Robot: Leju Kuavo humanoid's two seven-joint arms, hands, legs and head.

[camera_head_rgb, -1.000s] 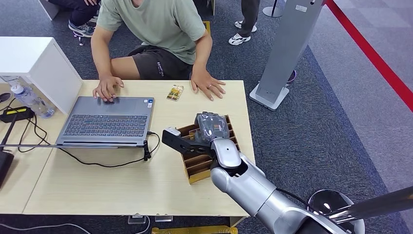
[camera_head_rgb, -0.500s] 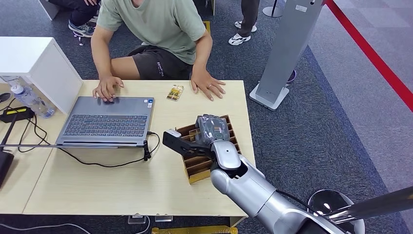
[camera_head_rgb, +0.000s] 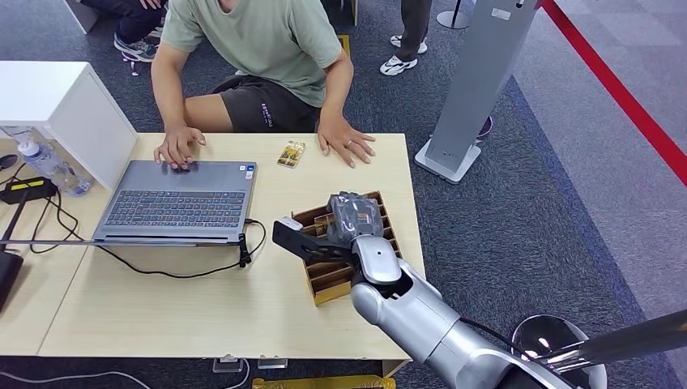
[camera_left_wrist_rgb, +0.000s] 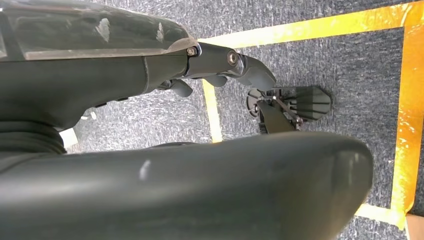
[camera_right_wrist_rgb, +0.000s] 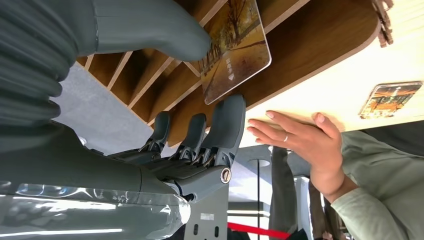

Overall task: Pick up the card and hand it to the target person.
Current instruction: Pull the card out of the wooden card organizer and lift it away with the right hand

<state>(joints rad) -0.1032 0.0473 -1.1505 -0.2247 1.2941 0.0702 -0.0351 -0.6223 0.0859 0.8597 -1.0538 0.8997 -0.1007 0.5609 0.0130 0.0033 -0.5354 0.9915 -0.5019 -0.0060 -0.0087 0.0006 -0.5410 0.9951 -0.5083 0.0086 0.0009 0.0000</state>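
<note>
Right hand [camera_head_rgb: 353, 214] slightly lower over wooden rack [camera_head_rgb: 327, 284], pinching card [camera_right_wrist_rgb: 235, 47]; pale desk [camera_head_rgb: 202, 316], grey carpet [camera_head_rgb: 518, 211].

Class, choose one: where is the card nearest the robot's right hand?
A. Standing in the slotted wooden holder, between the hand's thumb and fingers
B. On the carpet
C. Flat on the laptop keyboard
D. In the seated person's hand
A: in the right wrist view the card stands in the wooden holder, with the right hand around it.

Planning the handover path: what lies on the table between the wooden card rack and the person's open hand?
Bare tabletop in the head view, between the rack and the person's hand; a loose card lies off to the side.
</note>
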